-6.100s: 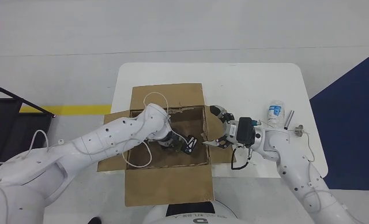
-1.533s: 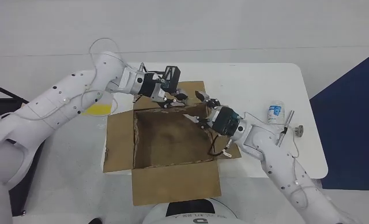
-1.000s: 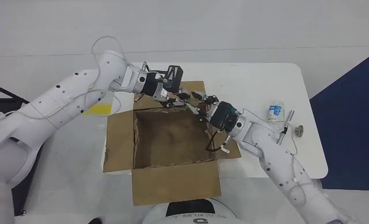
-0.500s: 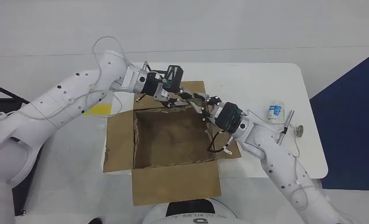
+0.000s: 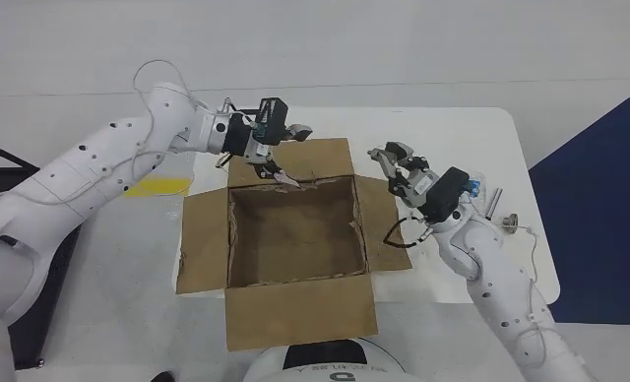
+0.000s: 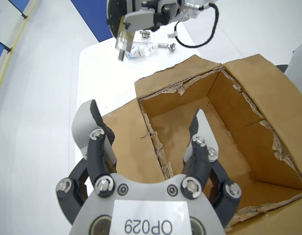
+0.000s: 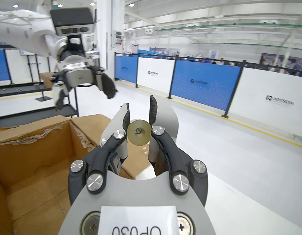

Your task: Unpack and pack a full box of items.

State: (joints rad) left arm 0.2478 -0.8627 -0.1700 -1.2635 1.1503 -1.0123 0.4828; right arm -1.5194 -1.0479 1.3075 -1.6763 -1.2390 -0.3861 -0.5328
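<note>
The left gripper (image 5: 287, 152) hangs spread above the far flap of the box (image 5: 293, 315), while the right gripper (image 7: 139, 110) pinches a small disc-headed part (image 7: 138, 130) nearby.

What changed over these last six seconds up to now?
The left gripper rose out of the box to its far flap, handed a small part to the right gripper and opened. The right gripper, shut on the part, drew back to the right, toward the bottle. The box shifted a little to the right; the bottle kept its place.
</note>
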